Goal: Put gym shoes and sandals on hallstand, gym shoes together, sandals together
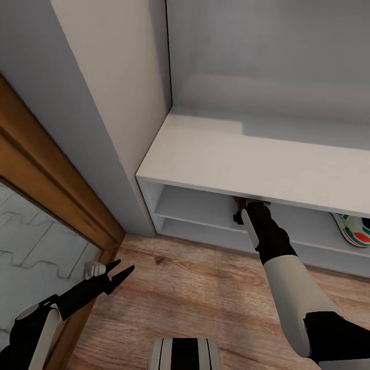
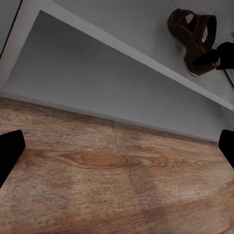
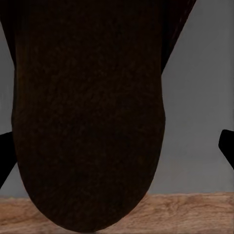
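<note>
The white hallstand (image 1: 246, 159) stands against the wall. My right arm reaches into its upper shelf, where the gripper's tip is hidden under the top. A dark brown sandal (image 2: 192, 34) sits tilted on that shelf, with the right gripper's black fingers (image 2: 215, 55) against it. In the right wrist view the sandal (image 3: 87, 112) lies close between the wide-apart fingertips of my right gripper (image 3: 117, 151), which is open. One gym shoe (image 1: 354, 229) lies on the same shelf further right. My left gripper (image 1: 121, 271) hangs open over the corridor floor (image 1: 205, 288), holding nothing.
A brown wooden door frame (image 1: 51, 180) with a pale glass panel (image 1: 31, 241) runs along the left, close to my left arm. A beige wall edge (image 1: 118, 77) meets the hallstand's left end. My base (image 1: 185, 354) shows at the bottom.
</note>
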Robot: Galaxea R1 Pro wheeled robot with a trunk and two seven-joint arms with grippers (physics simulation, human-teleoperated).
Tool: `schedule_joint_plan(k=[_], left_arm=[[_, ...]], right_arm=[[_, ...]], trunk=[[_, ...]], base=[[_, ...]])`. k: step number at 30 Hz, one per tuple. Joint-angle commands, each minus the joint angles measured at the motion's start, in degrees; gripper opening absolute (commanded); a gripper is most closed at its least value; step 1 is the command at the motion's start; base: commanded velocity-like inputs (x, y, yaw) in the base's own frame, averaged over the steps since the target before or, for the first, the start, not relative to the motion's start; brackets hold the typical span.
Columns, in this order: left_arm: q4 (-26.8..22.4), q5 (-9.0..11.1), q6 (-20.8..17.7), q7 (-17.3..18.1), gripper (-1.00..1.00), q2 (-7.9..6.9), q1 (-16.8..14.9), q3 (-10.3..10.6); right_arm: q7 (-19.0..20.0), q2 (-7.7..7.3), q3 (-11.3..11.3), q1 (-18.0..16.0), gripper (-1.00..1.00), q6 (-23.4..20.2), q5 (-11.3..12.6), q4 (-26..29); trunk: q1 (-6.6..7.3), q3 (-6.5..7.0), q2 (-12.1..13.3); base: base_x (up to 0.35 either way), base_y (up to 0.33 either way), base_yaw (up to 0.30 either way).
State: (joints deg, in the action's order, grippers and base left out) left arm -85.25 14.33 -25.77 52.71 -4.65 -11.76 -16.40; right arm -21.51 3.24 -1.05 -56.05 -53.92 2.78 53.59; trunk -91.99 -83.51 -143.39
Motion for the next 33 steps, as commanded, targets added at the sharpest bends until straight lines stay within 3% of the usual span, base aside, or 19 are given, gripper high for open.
schedule_joint_plan(k=[1, 12, 33], left_arm=[[0.0, 0.3, -0.5, 0.1, 1.0, -0.01, 0.0, 0.0], [0.0, 0.3, -0.5, 0.1, 1.0, -0.01, 0.0, 0.0], [0.0, 0.3, -0.5, 0.1, 1.0, -0.01, 0.0, 0.0]], right_arm=[[-0.4, 0.0, -0.1, 0.0, 1.0, -0.2, 0.3, 0.0], [-0.4, 0.0, -0.1, 0.0, 1.0, -0.2, 0.3, 0.0], [-0.3, 0.01, -0.1, 0.0, 1.0, -0.2, 0.4, 0.1]], trunk=[[0.01, -0.04, 0.0], [0.01, -0.04, 0.0], [0.01, -0.04, 0.0]], base=[[0.0, 0.0, 0.0], [-0.028, 0.0, 0.0], [-0.318, 0.0, 0.0]])
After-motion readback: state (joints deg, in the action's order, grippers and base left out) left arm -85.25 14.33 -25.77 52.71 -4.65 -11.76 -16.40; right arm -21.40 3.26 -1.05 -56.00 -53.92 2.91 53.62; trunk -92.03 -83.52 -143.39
